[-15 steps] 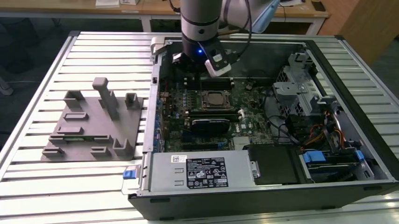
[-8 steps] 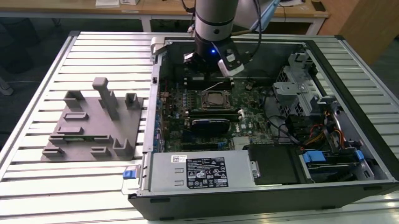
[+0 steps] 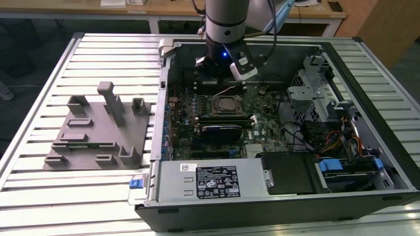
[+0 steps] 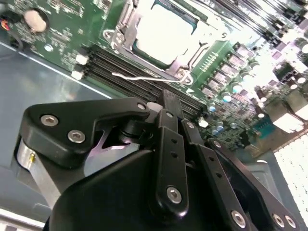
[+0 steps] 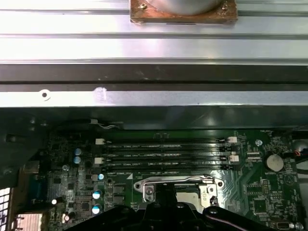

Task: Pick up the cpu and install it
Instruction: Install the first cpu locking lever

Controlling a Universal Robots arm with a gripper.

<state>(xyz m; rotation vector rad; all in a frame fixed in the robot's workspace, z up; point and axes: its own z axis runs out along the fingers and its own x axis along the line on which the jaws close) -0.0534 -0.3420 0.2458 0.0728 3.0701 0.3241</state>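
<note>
Hovering: the arm hangs inside the open computer case, its pincer just above the memory slots of the motherboard.
Pincer state: shut on nothing; in the second wrist view the black linkages converge near the tips.
Cpu: the cpu lies flat in the metal-framed socket; its pale top reads clearly in the second wrist view, and in the exterior view it shows as a light square in mid-board.
Key relation: the cpu sits just beyond the pincer, on the side of the memory slots that faces the power supply; in the exterior view it lies just below the pincer, close but not touching.
Axis: the chip is square, its edges parallel to the socket frame and the slots.
Socket lever: a thin wire lever lies beside the frame.
Elsewhere: a grey fixture stands on the slatted table, well apart from the pincer, on the exterior view's left.
</note>
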